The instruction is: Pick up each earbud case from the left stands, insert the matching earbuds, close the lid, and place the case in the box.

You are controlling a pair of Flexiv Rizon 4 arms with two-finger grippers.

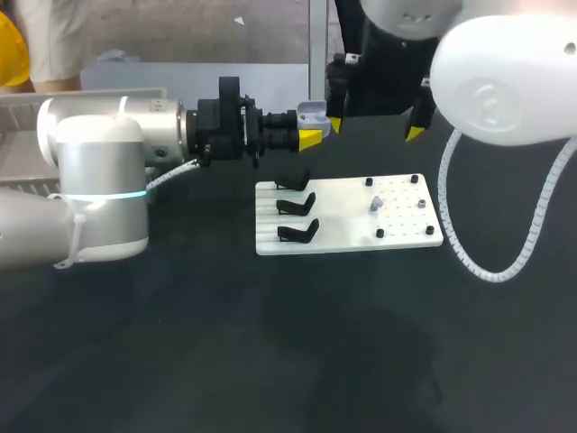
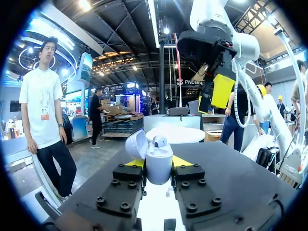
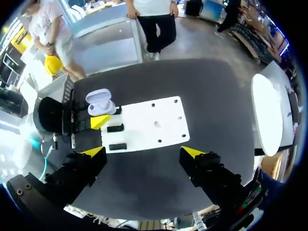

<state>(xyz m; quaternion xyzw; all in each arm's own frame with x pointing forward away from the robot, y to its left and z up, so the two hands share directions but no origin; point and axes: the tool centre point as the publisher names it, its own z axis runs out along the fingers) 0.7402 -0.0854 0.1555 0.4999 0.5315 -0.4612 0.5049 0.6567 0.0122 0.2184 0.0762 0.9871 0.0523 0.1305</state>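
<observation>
**Key relation:** The loose earbud [image 1: 376, 206] lies on the white board [image 1: 406, 236], near and slightly right of the case [image 1: 313, 113]. The case is held aloft just past the board's far-left corner.

- R pincer [image 3: 144, 154] hangs over the board's far edge, to the right of the case. It is the nearer arm to the bud, which sits almost straight below it.
- R pincer state: fingers spread wide, nothing in them.
- L pincer [image 2: 158, 166] comes in horizontally from the left and is clamped on the case body from both sides.

**Case condition:**
- Pale lavender-white, mouth up, lid swung back and open.
- One bud appears seated. Second socket can't be confirmed.

**Stands:** The three black stands [image 1: 296, 206] at the board's left are bare.

**Judgement:** The next move is for the R arm: drop onto the bud, then carry it far-left to the case mouth.

**Risk:** Bud is small and its long axis isn't readable.
</observation>
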